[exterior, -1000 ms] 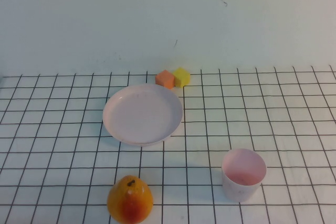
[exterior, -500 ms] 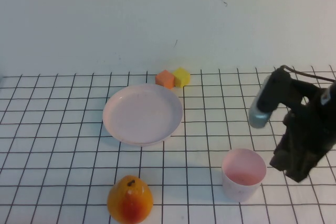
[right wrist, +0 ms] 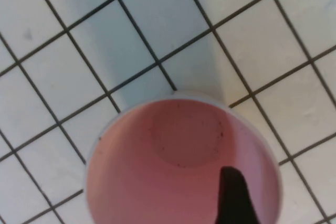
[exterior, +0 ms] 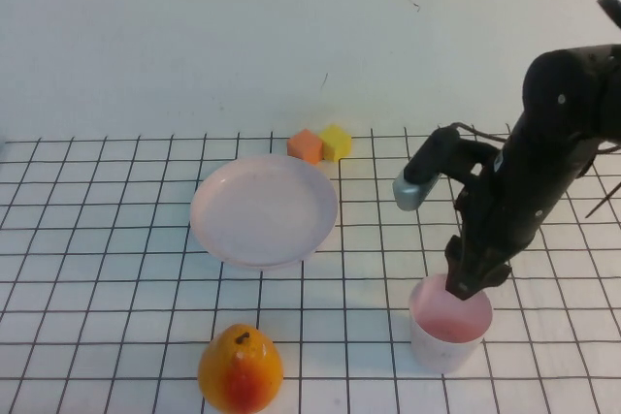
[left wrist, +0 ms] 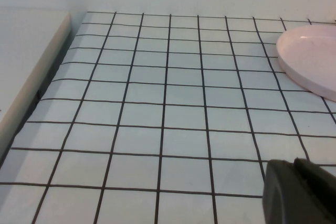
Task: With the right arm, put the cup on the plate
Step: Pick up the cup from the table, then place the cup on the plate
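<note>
Right gripper (exterior: 473,281) hung directly over the cup (exterior: 449,323), one finger (right wrist: 234,198) dipped inside its rim; jaw opening couldn't be told, nothing gripped. Cup stood upright on the table (exterior: 116,269), well apart from the plate (exterior: 263,210). Left gripper (left wrist: 300,192) stayed still, well above the table, jaws unclear.

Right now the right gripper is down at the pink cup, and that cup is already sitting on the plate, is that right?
Not quite. The right gripper is at the cup, one finger inside its rim, but the high view shows the cup standing on the checked table, well apart from the plate. The left gripper stays parked.
</note>
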Action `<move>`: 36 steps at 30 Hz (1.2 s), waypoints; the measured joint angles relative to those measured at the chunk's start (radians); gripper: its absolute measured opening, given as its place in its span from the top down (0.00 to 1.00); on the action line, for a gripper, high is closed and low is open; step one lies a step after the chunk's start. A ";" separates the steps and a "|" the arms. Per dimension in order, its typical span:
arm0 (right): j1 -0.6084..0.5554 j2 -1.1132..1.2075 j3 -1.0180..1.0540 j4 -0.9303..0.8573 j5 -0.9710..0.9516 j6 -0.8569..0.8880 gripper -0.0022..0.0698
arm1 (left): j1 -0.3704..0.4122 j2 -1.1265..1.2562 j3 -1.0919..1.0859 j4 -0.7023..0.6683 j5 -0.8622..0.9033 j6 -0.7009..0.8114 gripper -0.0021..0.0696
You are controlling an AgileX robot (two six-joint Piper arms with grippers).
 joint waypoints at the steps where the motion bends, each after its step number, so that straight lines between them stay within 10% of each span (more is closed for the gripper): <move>1: 0.000 0.015 0.000 0.000 0.000 0.000 0.41 | 0.000 0.000 0.000 0.000 0.000 0.000 0.97; 12: 0.000 0.072 -0.022 0.004 0.012 -0.038 0.93 | 0.000 0.000 0.000 0.000 0.000 0.000 0.98; 36: 0.052 0.427 -0.668 0.277 -0.192 -0.099 0.94 | 0.000 0.000 0.000 0.000 0.000 0.000 0.97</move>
